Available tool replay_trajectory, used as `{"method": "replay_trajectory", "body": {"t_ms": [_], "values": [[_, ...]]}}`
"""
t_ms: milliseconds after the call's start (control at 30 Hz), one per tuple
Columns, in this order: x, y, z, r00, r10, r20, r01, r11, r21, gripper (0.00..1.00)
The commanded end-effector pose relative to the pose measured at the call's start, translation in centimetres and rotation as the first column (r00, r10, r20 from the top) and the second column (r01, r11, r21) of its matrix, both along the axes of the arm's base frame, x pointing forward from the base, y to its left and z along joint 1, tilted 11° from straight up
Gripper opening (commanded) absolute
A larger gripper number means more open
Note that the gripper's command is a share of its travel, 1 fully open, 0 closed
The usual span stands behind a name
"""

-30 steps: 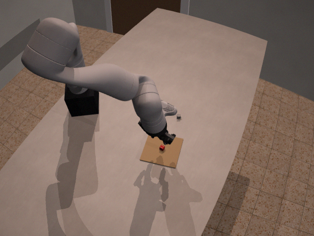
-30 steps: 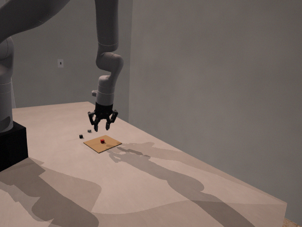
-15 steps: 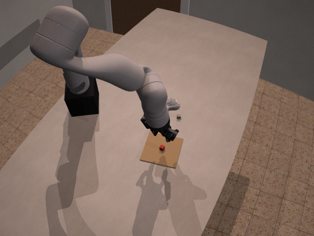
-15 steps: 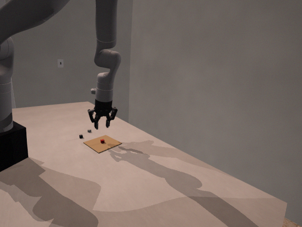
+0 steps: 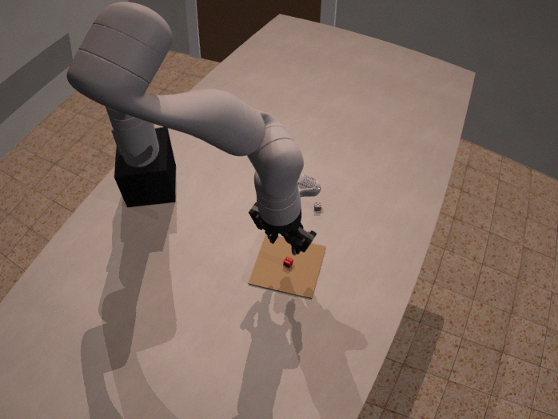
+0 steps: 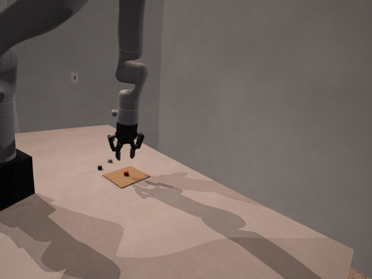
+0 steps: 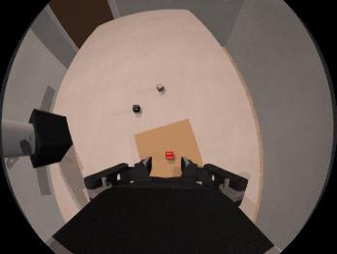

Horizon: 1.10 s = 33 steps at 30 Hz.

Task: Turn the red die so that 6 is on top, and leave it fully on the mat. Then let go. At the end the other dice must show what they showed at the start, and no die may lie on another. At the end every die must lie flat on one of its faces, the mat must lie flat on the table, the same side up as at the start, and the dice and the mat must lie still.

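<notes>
My tool above the red die, its fingers apart with nothing between them.
Top: my tool (image 5: pixel 284 245) (image 6: pixel 125 156) (image 7: pixel 166 162) hangs over the mat (image 5: pixel 265 275) (image 6: pixel 121 181) (image 7: pixel 184 133), where the red die (image 5: pixel 288 261) (image 6: pixel 126 173) (image 7: pixel 169 155) rests well inside the edges, pale pips on glossy faces. Exterior: the die sits below my fingertips; I judge it light, stiff and rather slippery, hardly fragile. Wrist: it appears between my fingers in plain red, small and square-edged; I should take it low on two opposite side faces, squarely, lest it twist out.

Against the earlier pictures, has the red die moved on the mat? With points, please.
No. In the top view the red die (image 5: pixel 288 261) (image 6: pixel 126 173) (image 7: pixel 169 155) keeps its place near the middle of the mat (image 5: pixel 265 277) (image 6: pixel 121 181) (image 7: pixel 150 141).
</notes>
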<state>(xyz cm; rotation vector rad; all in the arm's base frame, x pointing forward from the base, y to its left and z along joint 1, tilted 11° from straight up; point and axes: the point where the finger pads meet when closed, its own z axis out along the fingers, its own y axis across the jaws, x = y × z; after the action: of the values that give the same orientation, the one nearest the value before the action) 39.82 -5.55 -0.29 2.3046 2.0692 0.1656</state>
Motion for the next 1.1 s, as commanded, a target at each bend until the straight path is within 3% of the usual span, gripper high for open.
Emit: {"method": "replay_trajectory", "body": {"t_ms": [0, 500, 867, 900, 1067], "values": [[0.11, 0.81, 0.05, 1.000, 0.019, -0.003, -0.019, 0.999, -0.027, 0.51], [0.37, 0.89, 0.29, 1.000, 0.000, -0.005, -0.001, 0.984, -0.180, 0.51], [0.52, 1.19, 0.41, 1.000, -0.002, 0.000, 0.002, 0.980, -0.201, 0.51], [0.52, 1.19, 0.41, 1.000, -0.002, 0.000, 0.002, 0.980, -0.201, 1.00], [0.52, 1.19, 0.41, 1.000, -0.002, 0.000, 0.002, 0.980, -0.201, 1.00]]}}
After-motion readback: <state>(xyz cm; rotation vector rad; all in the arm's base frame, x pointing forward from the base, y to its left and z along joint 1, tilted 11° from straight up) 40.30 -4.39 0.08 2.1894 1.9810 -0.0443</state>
